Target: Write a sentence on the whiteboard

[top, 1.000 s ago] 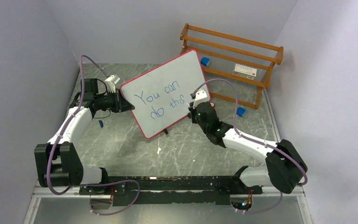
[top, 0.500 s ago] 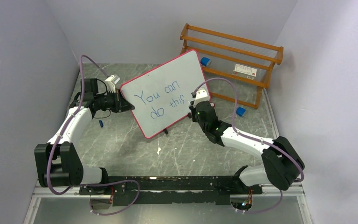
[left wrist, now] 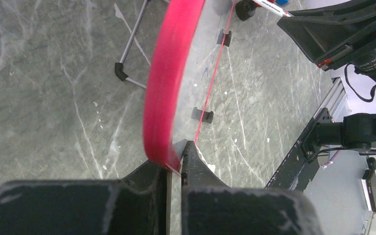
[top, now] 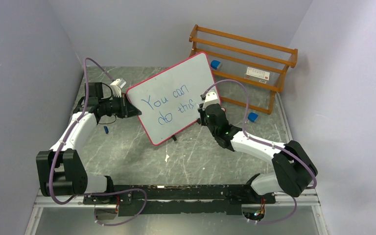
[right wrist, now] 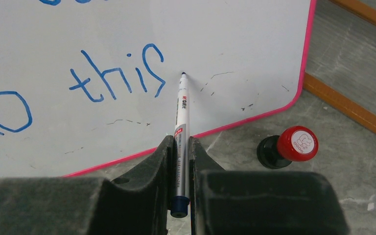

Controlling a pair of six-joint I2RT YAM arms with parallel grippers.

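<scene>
- A large whiteboard with rounded corners and a thin pink-red frame stands tilted at the middle of the desk, one corner turned down toward the arms and small black feet under its near edge.
- The sentence, in blue handwriting, reads "You can" on the upper line and "do this" below it, slanting with the board.
- The left hand is clamped on the whiteboard's frame at the board's 9 o'clock edge, fingers pressed together with the pink-red rim between them.
- The right hand, at the board's 4 o'clock, is clamped on a slim white marker. The marker's dark tip meets the white surface just at 3 o'clock of the final "s"; whether it actually touches cannot be told.
- The desk is grey-green marbled stone. A black stamp with a red cap sits just off the board's right-hand corner.
- Farther back, at 1 o'clock, an orange wooden rack leans against the wall, with two small blue pieces near it.
- Plain pale grey walls close in the desk on three sides.
</scene>
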